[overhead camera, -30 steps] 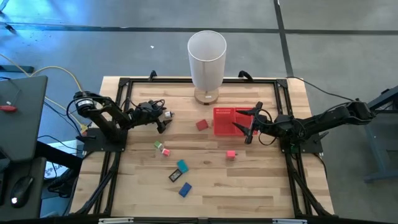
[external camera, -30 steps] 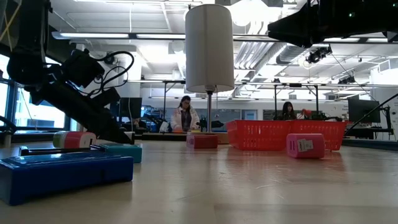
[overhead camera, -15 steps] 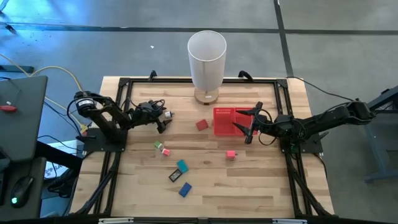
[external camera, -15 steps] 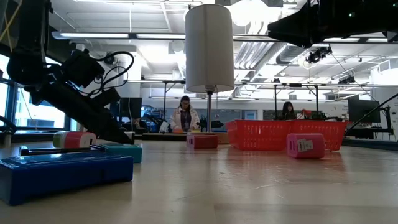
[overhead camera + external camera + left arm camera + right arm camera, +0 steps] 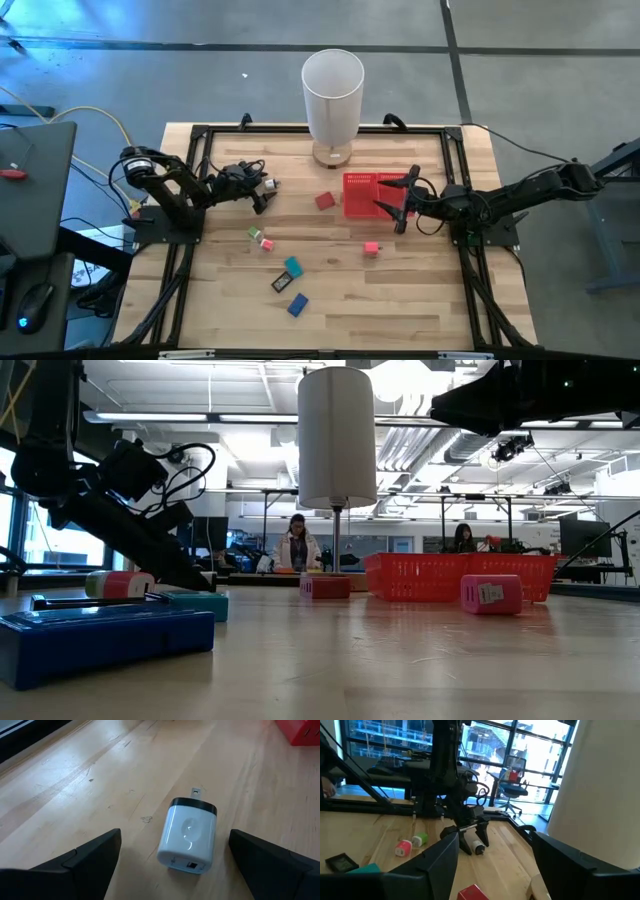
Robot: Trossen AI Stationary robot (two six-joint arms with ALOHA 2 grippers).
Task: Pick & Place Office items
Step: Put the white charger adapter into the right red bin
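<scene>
Left gripper (image 5: 262,192) is standing wide open, low over the wooden table (image 5: 330,300), its fingers (image 5: 80,862) straddling a small white plug-in charger with black end (image 5: 188,835) that is lying flat between them, untouched. Right gripper (image 5: 400,205) is hovering partly open and empty over the red mesh tray (image 5: 362,195). Red block (image 5: 324,201) is lying just beside the tray; pink block (image 5: 371,248), pink-and-green pieces (image 5: 260,238), teal piece (image 5: 292,266), black piece (image 5: 280,284) and blue piece (image 5: 297,304) are lying scattered mid-table.
</scene>
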